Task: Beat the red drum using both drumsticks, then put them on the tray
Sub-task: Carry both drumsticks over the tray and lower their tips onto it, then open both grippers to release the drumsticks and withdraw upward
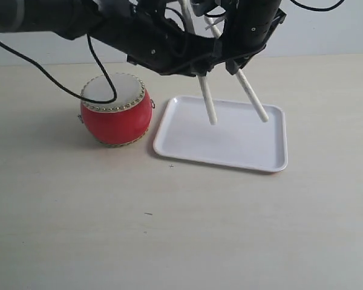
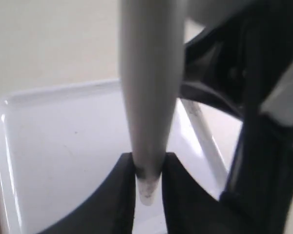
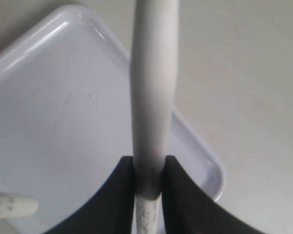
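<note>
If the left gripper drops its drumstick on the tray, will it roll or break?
Probably it rolls: the drumstick is round and smooth. The low rim of the tray may stop it. It looks stiff, so breaking seems unlikely.

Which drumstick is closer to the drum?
The stick in the left gripper, over the tray's middle; the other stick hangs nearer the tray's end away from the drum.
</note>
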Robot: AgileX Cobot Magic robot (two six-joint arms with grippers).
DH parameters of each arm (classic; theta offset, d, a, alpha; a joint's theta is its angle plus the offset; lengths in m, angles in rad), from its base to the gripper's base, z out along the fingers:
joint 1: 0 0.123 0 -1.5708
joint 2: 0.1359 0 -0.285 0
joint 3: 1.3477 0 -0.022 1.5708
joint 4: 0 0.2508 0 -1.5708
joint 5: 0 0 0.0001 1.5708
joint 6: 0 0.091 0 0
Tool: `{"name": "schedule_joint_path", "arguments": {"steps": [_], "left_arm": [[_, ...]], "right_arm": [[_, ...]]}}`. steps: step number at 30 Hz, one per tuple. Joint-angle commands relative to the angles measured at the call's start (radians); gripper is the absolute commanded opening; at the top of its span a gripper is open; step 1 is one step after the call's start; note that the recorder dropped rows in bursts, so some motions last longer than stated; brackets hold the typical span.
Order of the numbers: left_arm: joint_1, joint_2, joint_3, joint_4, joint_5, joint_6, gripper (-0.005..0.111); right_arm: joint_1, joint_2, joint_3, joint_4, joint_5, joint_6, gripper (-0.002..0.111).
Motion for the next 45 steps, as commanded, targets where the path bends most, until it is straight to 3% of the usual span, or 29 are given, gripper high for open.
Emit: {"name": "schedule_joint_path", "arguments": {"steps": [1,9,15,26,45], "left_arm": [[-0.003,0.058,-0.005,-0.013,-0.046,0.011,0.000],[-0.003,0.121,-0.005,-0.018,-0.067,0.009,0.000],[0.013,0.169,-0.005,-0.150,-0.062,0.009,0.000],[0.042,0.225,-0.005,-0.238,-0.029,0.009,0.000],[0.042,0.305,-0.005,-0.247,-0.033,0.010,0.000]], "right_arm": [[-0.003,0.001,-0.004,0.016,-0.026,0.008,0.000],[-0.007,0.067,-0.002,0.018,-0.032,0.000,0.000],[-0.007,0.112,-0.002,0.022,-0.016,-0.029,0.000],[-0.007,0.193,-0.002,0.044,-0.016,-0.037,0.000],[-0.007,0.251,-0.002,0.139,-0.016,-0.099,0.000]]}}
